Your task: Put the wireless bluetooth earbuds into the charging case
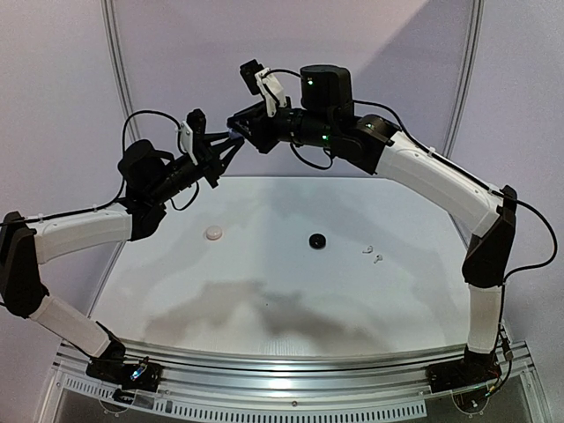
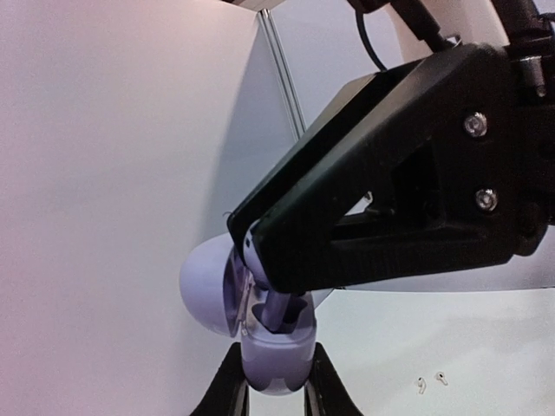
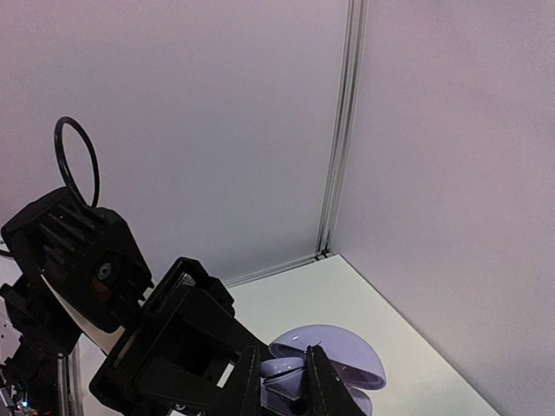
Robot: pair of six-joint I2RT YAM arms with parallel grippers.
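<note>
My left gripper [image 2: 277, 387] is shut on the lower half of a lavender charging case [image 2: 276, 354], which it holds in the air with the lid [image 2: 206, 286] swung open. From above, my right gripper [image 3: 288, 383] is shut on a lavender earbud [image 3: 283, 371]. The earbud's stem [image 2: 277, 310] reaches into a socket of the case. In the top view both grippers meet high above the back of the table, left gripper [image 1: 227, 148] and right gripper [image 1: 238, 123], with the case [image 1: 234, 136] between them. Two white earbuds [image 1: 373, 254] lie on the table at the right.
On the white table [image 1: 264, 300] sit a white round case [image 1: 213, 233] at the left and a black round case [image 1: 316, 241] near the middle. The white earbuds [image 2: 432, 381] also show below in the left wrist view. Walls and a corner post [image 3: 342, 130] stand close behind.
</note>
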